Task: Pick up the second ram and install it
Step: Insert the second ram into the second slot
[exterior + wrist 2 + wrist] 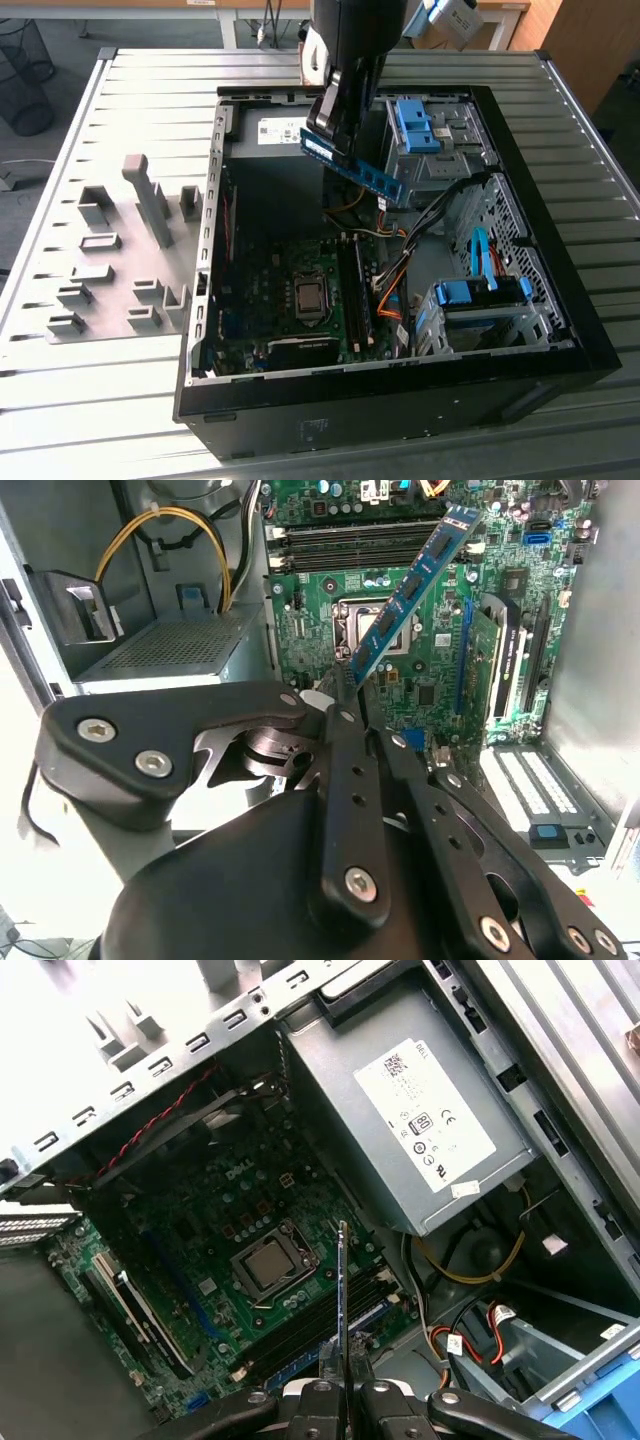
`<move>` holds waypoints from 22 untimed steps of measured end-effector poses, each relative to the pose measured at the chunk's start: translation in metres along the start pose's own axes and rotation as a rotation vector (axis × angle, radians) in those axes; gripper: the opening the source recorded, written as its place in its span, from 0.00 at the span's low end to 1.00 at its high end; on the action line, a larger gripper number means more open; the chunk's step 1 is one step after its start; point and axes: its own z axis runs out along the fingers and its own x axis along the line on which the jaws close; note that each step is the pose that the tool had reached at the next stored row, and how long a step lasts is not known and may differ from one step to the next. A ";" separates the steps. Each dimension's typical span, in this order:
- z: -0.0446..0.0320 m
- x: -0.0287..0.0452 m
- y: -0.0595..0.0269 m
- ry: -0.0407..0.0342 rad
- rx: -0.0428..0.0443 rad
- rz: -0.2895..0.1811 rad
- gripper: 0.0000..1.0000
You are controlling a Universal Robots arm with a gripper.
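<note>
Status: the end effector (336, 148) is shut narrow on the second ram (362, 172), pinching it around its middle. In both wrist views the fingers meet on the board, with the end effector (350, 698) (343, 1372) clamped across its flat faces.

Location of the second ram: clear of the board, held in the air above the open computer case (400, 400), which stands on the slatted desk (100, 400).

Long axis: the second ram (415, 585) lies crosswise in the fingertips, tilted with one end lower than the other. It appears edge-on (341, 1290) in the first wrist view.

Key relation: the black slot rails (355, 290) (350, 538) lie below and ahead of the end effector, beside the CPU socket (310, 297). Judged from the second wrist view, the stick's long axis crosses the rails' axis instead of running parallel to it. It is not seated.
</note>
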 end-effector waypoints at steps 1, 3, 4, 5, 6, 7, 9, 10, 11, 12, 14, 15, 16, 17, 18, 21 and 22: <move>0.0001 0.0000 0.0000 -0.0001 0.0000 0.000 0.14; 0.0000 0.0000 0.0000 -0.0001 0.0000 0.000 0.14; 0.0000 0.0000 0.0000 -0.0001 0.0000 0.000 0.14; 0.0000 0.0000 0.0000 -0.0001 0.0000 0.000 0.14; 0.0000 0.0000 0.0000 -0.0001 0.0000 0.002 0.14; 0.0000 0.0000 0.0000 -0.0002 0.0002 0.005 0.14; 0.0001 0.0000 0.0000 -0.0007 0.0011 0.025 0.14; 0.0003 0.0000 0.0000 -0.0011 0.0019 0.042 0.14; 0.0004 0.0000 0.0000 -0.0015 0.0028 0.061 0.14; 0.0005 0.0000 0.0000 -0.0019 0.0037 0.079 0.14; 0.0009 0.0000 0.0000 -0.0028 0.0053 0.115 0.14; 0.0010 0.0000 0.0000 -0.0031 0.0061 0.132 0.14; 0.0012 0.0000 0.0000 -0.0035 0.0070 0.150 0.14; 0.0014 0.0000 0.0000 -0.0039 0.0078 0.168 0.14; 0.0016 0.0001 -0.0001 -0.0044 0.0087 0.188 0.14; 0.0021 0.0001 -0.0001 -0.0056 0.0113 0.242 0.14; 0.0023 0.0001 -0.0001 -0.0061 0.0121 0.260 0.14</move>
